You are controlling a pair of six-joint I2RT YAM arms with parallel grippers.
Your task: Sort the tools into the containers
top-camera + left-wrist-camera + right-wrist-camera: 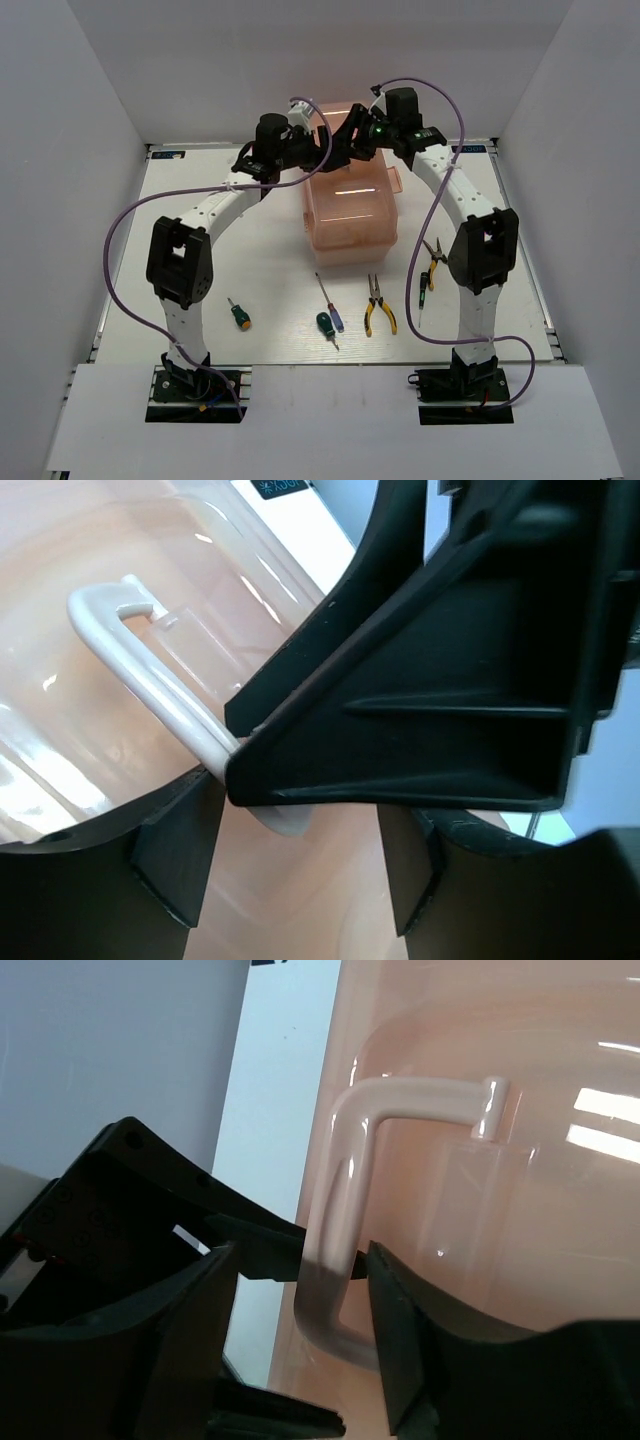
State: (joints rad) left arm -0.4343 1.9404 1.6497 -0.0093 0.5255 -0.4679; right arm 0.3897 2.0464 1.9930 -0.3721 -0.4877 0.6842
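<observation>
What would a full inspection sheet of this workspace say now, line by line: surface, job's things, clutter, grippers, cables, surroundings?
surface: white table, no spill seen.
job's things: pink toolbox, lid down. Six tools lie outside it on the table: green screwdriver, purple screwdriver, second green screwdriver, yellow pliers, second pliers, thin screwdriver.
clutter: nothing seen.
grippers: left gripper and right gripper both straddle the white lid handle, jaws apart.
cables: left cable loops free; right cable hangs near the thin screwdriver.
surroundings: white walls on three sides.
</observation>
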